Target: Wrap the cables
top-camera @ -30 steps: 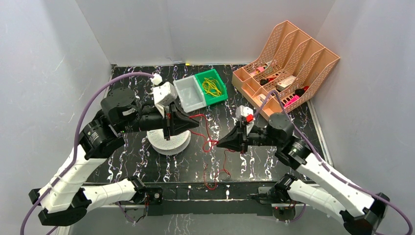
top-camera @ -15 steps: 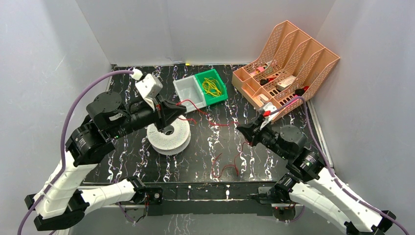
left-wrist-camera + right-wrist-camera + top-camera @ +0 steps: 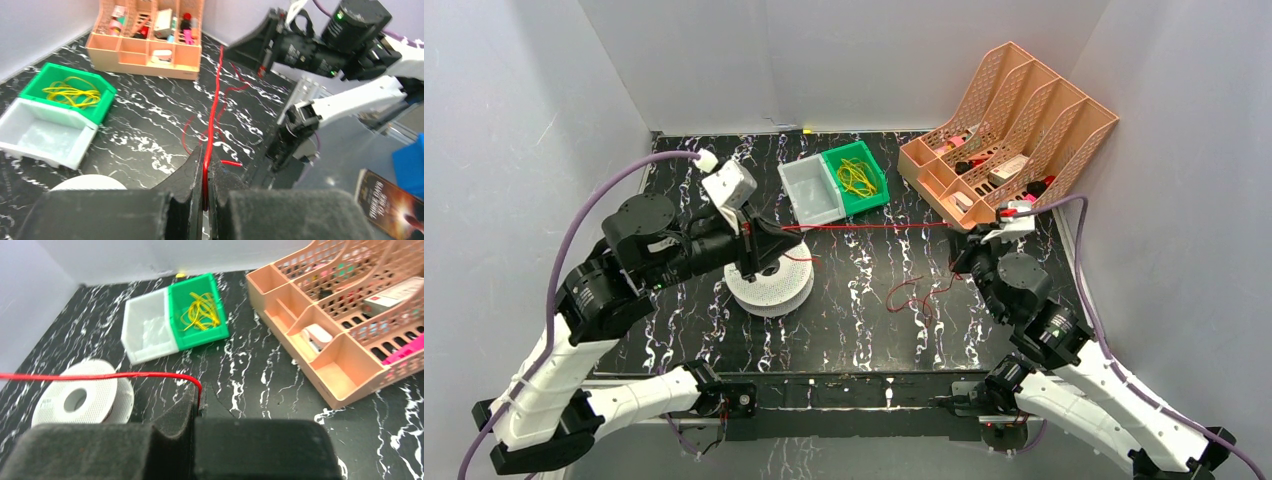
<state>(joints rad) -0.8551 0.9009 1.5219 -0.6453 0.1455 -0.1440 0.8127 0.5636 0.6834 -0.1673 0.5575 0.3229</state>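
The cables are one thin red wire [image 3: 874,227], pulled straight above the table between my two grippers. My left gripper [image 3: 782,231] is shut on one part of it, just above the white spool [image 3: 769,285]. My right gripper [image 3: 962,242] is shut on another part, near the peach organizer. Slack red loops [image 3: 912,296] lie on the table below the right gripper. In the left wrist view the wire [image 3: 216,95] runs from the closed left gripper [image 3: 205,161] towards the right arm. In the right wrist view the wire [image 3: 100,376] bends into the closed right gripper [image 3: 200,396].
A green bin [image 3: 874,192] holding yellow wire and a clear white bin [image 3: 796,172] stand behind the spool. A peach desk organizer [image 3: 1064,125] with small items fills the back right. Purple robot cords [image 3: 584,225] arc over each arm. White walls enclose the table.
My right gripper has swung from the table's middle to the right, towards the organizer, pulling the red wire taut. My left gripper has drawn back slightly, and the slack loops have shifted right.
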